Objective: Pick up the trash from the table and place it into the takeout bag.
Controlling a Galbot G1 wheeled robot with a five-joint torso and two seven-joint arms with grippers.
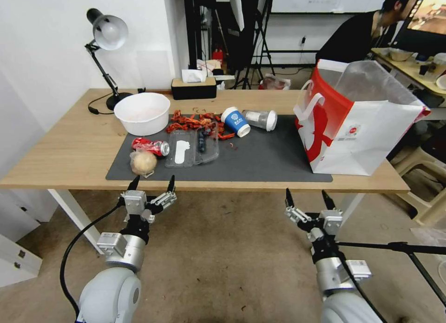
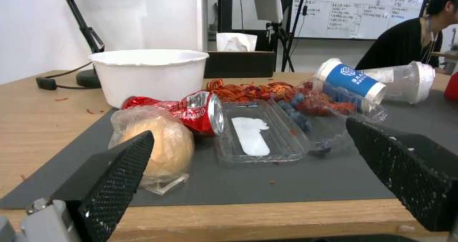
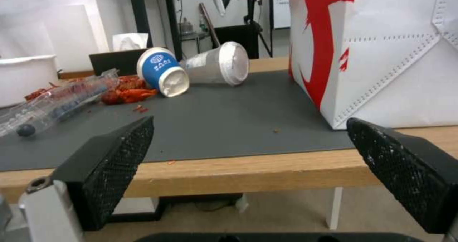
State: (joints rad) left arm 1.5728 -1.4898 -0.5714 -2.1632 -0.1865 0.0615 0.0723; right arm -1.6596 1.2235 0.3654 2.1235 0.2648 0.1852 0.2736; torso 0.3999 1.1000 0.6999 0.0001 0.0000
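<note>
Trash lies on the dark mat [image 1: 260, 160] of the table [image 1: 60, 151]: a plastic-wrapped tan ball [image 1: 143, 162] [image 2: 160, 149], a crushed red can [image 1: 151, 146] [image 2: 191, 111], red food leftovers [image 1: 193, 121], a blue paper cup [image 1: 235, 121] [image 3: 162, 72] and a clear plastic cup [image 1: 261, 119] [image 3: 217, 64], both on their sides. The takeout bag [image 1: 353, 121] [image 3: 381, 52] stands upright at the mat's right end. My left gripper [image 1: 152, 185] is open just before the table's front edge, facing the tan ball. My right gripper [image 1: 308, 200] is open below the edge, near the bag.
A white bowl [image 1: 142, 113] sits at the mat's back left corner. An open clear plastic tray [image 1: 193, 148] lies beside the can. A desk lamp [image 1: 108, 39] and a tissue box [image 1: 193, 86] stand at the back. A chair [image 1: 425, 174] is to the right.
</note>
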